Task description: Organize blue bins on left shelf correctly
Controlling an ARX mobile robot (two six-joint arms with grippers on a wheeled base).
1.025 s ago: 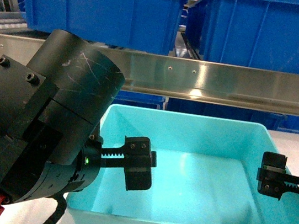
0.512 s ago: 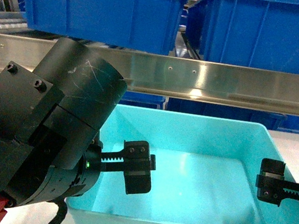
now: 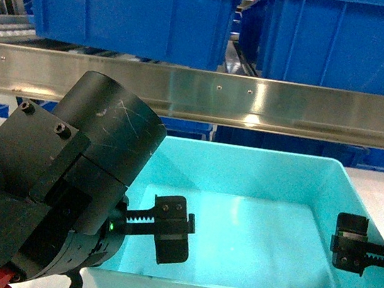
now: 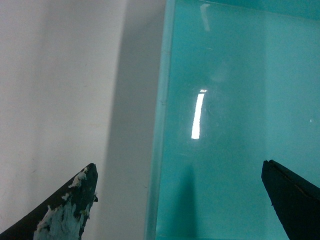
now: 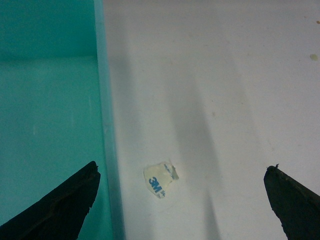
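The light turquoise blue bin rests on the white table just in front of the left shelf, a steel rail with white rollers at the far left. My left gripper is open and straddles the bin's left wall. One of its fingers hangs inside the bin, and the other is over the table. My right gripper is open astride the right wall, with one finger inside. Neither gripper pinches the wall.
Dark royal-blue ribbed bins sit on the shelf level above the rail, and more show below it. A scrap of 3M tape lies on the white table beside the bin. My bulky left arm blocks the lower left of the head view.
Both grippers have sunk a little lower over the bin's side walls, the left arm most visibly. The bin has not moved.
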